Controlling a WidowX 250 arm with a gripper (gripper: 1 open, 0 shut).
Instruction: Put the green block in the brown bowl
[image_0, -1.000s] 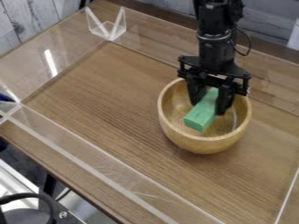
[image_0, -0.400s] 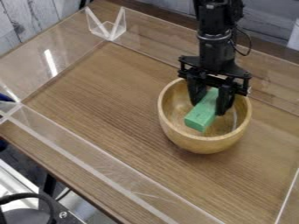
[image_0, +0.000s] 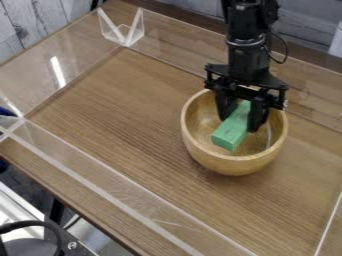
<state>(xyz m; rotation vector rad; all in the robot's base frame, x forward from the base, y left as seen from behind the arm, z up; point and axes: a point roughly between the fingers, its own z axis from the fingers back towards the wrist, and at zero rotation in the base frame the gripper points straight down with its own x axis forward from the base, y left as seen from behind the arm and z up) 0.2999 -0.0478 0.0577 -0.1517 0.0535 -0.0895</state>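
Green block (image_0: 233, 131) lies inside the brown bowl (image_0: 203, 150), leaning up from the bowl's floor toward the far right, its upper end between the fingers of the gripper (image_0: 246, 113). Nothing has changed over the last second: the gripper hangs straight down over the bowl in the same place, its jaws the same moderate width apart, and the block has not shifted. The jaws flank the block's upper end, but whether they still press on it or have just let go cannot be told. Since the block already sits in the bowl on the table (image_0: 114, 120), the task looks nearly done; opening wider and lifting clear would likely finish it.
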